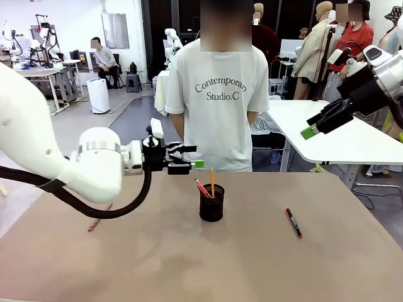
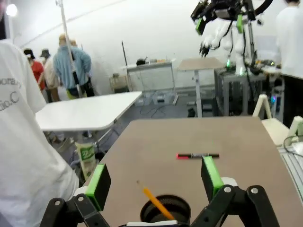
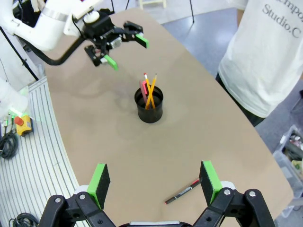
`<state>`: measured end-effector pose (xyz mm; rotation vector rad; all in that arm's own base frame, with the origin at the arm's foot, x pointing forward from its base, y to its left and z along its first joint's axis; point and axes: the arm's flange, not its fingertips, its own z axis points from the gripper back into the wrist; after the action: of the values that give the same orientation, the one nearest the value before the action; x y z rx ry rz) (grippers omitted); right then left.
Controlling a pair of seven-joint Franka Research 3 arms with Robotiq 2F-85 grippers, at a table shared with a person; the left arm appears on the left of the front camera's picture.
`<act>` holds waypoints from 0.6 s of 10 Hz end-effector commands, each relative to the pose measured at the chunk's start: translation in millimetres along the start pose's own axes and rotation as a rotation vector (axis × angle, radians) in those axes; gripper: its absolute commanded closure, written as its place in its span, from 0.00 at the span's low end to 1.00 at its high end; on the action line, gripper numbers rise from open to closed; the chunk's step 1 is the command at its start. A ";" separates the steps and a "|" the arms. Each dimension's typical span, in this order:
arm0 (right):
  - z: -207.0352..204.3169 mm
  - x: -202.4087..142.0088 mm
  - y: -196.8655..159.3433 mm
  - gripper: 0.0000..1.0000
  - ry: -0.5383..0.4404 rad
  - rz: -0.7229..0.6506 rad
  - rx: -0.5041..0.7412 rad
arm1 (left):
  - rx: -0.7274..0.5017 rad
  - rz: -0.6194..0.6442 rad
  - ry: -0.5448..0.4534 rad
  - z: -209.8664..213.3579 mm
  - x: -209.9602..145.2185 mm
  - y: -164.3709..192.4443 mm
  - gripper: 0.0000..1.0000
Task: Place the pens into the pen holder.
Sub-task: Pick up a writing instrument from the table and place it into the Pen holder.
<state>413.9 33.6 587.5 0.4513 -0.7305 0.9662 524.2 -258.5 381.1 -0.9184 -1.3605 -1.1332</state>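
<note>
Centrally, we are viewing the pen holder [image 1: 211,206], a small black wire-mesh cup with a solid rim. It is standing upright on the brown table [image 1: 157,264], just below and ahead of the left pincer [image 1: 194,156]. That pincer is hovering above the table with its green-padded jaws spread wide, gripping nothing. In its wrist view the cup [image 2: 165,210] is sitting low between its two fingers. We are seeing a yellow-orange pencil [image 1: 212,182] and a slim pinkish-red pen [image 1: 203,188] leaning inside the cup, their upper ends rising above the rim. A short black marker [image 1: 293,223] with red ends is lying flat on the table, well beyond the left pincer's fingertips and far below the right pincer [image 1: 313,126]. The right pincer is hanging high over the table's side, likewise spread wide and empty. In its wrist view the marker [image 3: 182,191] is appearing close to one of its fingers. Another pinkish pen [image 1: 99,219] is lying on the table behind the left pincer, under its arm, partly hidden by a black cable [image 1: 126,211].
</note>
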 end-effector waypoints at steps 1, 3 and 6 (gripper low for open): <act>0.4 0.7 -1.2 0.00 -0.019 0.006 0.010 | -0.058 -0.021 0.176 29.3 32.3 -11.7 0.00; 0.4 0.7 -1.2 0.00 -0.019 0.006 0.010 | -0.058 -0.027 0.292 47.1 61.3 -18.4 0.00; 0.4 0.7 -1.2 0.00 -0.019 0.006 0.010 | 0.036 0.015 0.384 100.9 104.6 -15.5 0.00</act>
<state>413.9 33.6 587.4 0.4513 -0.7304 0.9662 482.8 -186.8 475.0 -0.6655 -1.0862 -1.2470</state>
